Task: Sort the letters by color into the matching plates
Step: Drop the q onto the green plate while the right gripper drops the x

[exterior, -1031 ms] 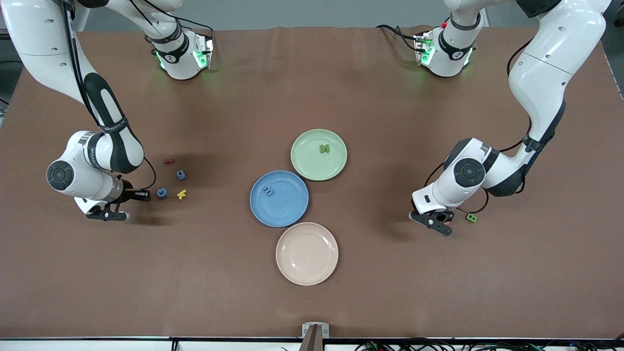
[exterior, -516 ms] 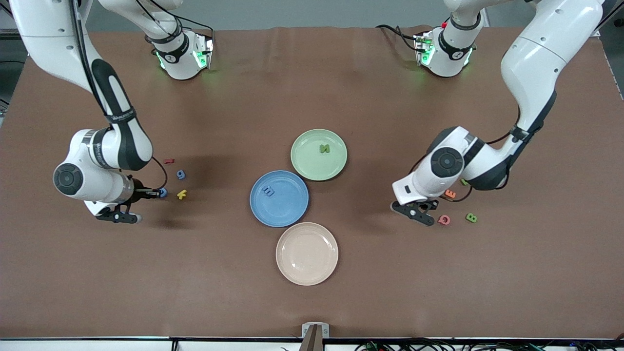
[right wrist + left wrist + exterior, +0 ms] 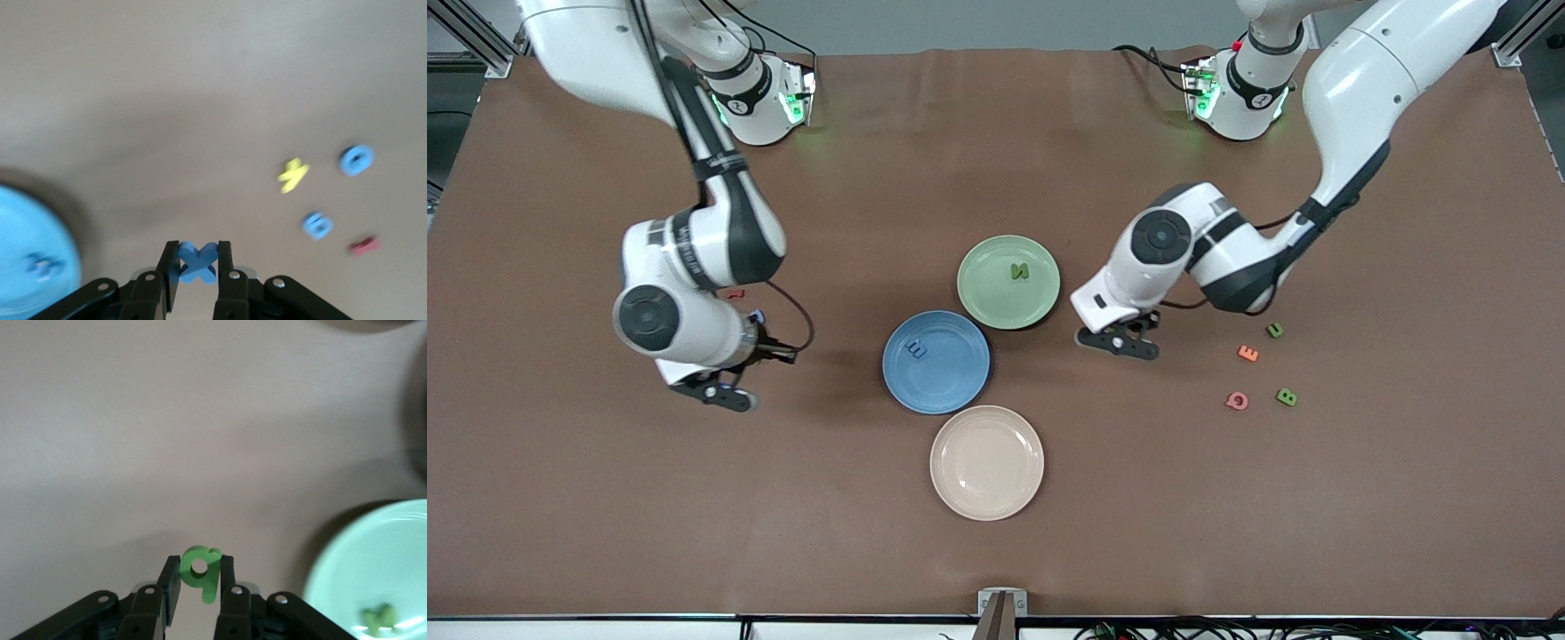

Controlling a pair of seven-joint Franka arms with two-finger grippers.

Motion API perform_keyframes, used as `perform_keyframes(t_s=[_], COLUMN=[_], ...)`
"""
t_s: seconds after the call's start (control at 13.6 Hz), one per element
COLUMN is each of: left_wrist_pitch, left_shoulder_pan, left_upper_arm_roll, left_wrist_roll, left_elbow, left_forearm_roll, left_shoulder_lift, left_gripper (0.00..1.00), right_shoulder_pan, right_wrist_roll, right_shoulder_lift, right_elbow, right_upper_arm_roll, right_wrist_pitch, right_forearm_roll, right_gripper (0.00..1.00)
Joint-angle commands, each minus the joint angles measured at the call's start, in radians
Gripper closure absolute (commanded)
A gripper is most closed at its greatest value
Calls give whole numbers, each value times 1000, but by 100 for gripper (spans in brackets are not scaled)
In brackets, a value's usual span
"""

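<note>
**A:** Brown table (image 3: 996, 551) again. What are the grippers doing?

**B:** Left gripper (image 3: 199, 581) is clamped on a small chunky green foam letter q (image 3: 201, 571), up over bare table just beside the glossy pale green round plate (image 3: 978, 298), which has a green N (image 3: 1019, 272) in it. Right gripper (image 3: 197, 267) pinches a little blue foam x (image 3: 197, 261), over the table toward the right arm's end from that plate.

**A:** And the blue plate (image 3: 947, 382)?

**B:** Touching the green plate, nearer the camera, with a blue letter (image 3: 916, 348) inside.
</note>
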Motion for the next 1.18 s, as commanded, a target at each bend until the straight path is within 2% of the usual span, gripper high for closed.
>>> perform_keyframes(t_s=[0.0,0.22,0.44,0.59,0.66,0.74,0.81,0.88,1.1], left_wrist_pitch=[10,71,125,127,127,127,127,127,113], left_shoulder_pan=[-85,-160,-225,-240,-242,-245,-245,-243,-214], left_upper_arm_roll=[-9,-7,2,4,4,4,4,13,17], left_wrist_roll=[-212,-395,-526,-567,-580,-590,-616,-638,-627], left_elbow=[-7,-27,-45,-45,-45,-44,-42,-41,-30], left_forearm_roll=[-2,-2,7,11,12,12,12,12,14], left_shoulder_lift=[13,21,34,47,53,54,54,53,32], left_gripper=[97,97,96,89,79,60,25,1,0], right_shoulder_pan=[75,152,221,254,266,272,275,278,287], right_wrist_roll=[94,209,312,352,367,386,398,401,401], right_shoulder_lift=[78,164,204,229,241,250,261,266,278], right_elbow=[69,154,162,162,162,163,165,168,168], right_upper_arm_roll=[-8,-8,-8,-8,-8,-8,-8,-8,-8], right_wrist_pitch=[0,13,107,159,181,185,188,191,213], right_forearm_roll=[95,159,162,162,162,161,159,159,164], right_gripper=[82,82,82,82,82,82,82,82,81])
